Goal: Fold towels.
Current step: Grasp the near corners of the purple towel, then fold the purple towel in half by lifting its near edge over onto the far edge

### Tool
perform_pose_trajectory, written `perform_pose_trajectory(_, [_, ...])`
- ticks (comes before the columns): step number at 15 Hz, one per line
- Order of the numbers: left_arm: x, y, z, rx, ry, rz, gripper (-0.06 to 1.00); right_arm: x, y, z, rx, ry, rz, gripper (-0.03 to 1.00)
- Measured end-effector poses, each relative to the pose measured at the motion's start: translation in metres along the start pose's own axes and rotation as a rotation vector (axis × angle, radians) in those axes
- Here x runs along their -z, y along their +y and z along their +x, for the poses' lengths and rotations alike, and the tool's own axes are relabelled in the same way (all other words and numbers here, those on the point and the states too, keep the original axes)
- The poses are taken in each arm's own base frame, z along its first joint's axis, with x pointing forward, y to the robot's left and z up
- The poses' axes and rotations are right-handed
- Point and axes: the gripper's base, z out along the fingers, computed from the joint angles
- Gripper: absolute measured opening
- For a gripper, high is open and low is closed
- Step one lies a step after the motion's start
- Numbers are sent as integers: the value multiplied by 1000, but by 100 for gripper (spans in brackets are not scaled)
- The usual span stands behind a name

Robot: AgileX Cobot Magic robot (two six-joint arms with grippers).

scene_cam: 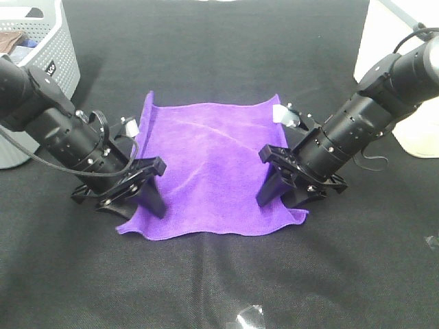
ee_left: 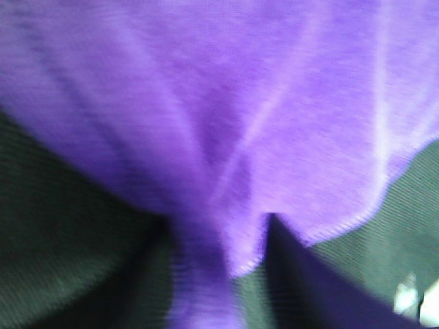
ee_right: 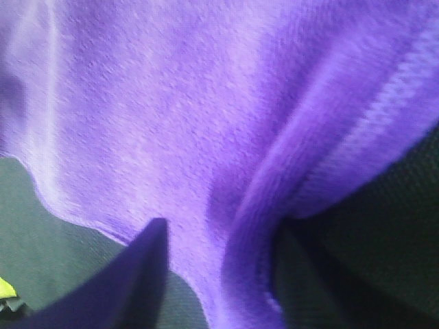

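1. The table [scene_cam: 219, 288] before me is covered in black cloth.
2. A purple towel [scene_cam: 206, 171] lies at its middle.
3. A grey basket [scene_cam: 48, 55] stands far left, and a white object [scene_cam: 377, 48] far right.

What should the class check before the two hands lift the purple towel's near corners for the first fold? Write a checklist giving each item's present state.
1. Towel spread flat on the table: ok.
2. Left hand at the near left corner: ok.
3. Right hand at the near right corner: ok.
4. Cloth bunched between left-hand fingers and right-hand fingers: ok.
5. Both grips fully closed: not yet.
6. Far edge lying free: ok.
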Motion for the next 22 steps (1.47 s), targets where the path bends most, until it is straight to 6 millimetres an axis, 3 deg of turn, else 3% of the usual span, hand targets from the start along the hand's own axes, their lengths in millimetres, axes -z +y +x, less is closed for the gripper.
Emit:
perform_pose_trajectory(1, [-1, 1, 0, 0, -5, -8, 13, -1, 0, 1, 9, 10, 5, 37])
perform_pose_trajectory(2, [-1, 1, 0, 0, -5, -8, 13, -1, 0, 1, 9, 10, 5, 37])
perform_pose_trajectory(3, [-1, 2, 0, -4, -6, -15, 3, -1, 0, 2, 18, 21, 9, 28])
perform_pose_trajectory(6, [-1, 3, 1, -20, 2, -25, 0, -1, 0, 5, 26, 51, 2, 3])
perform_pose_trajectory(10, [13, -1, 5, -107, 26, -72, 0, 12, 10, 6, 48, 52, -18, 3])
perform_pose_trajectory(15, [79, -34, 9, -184, -124, -145, 0, 63, 45, 10, 118, -39, -51, 3])
perform_pose_trajectory(16, [79, -34, 9, -184, -124, -145, 0, 63, 45, 10, 118, -39, -51, 3])
perform_pose_trajectory(18, [106, -45, 14, -189, -192, -174, 0, 84, 59, 12, 163, -91, -48, 3])
perform_pose_trajectory(22, [122, -44, 4, -142, -296, -180, 0, 108, 74, -8, 225, -191, 10, 3])
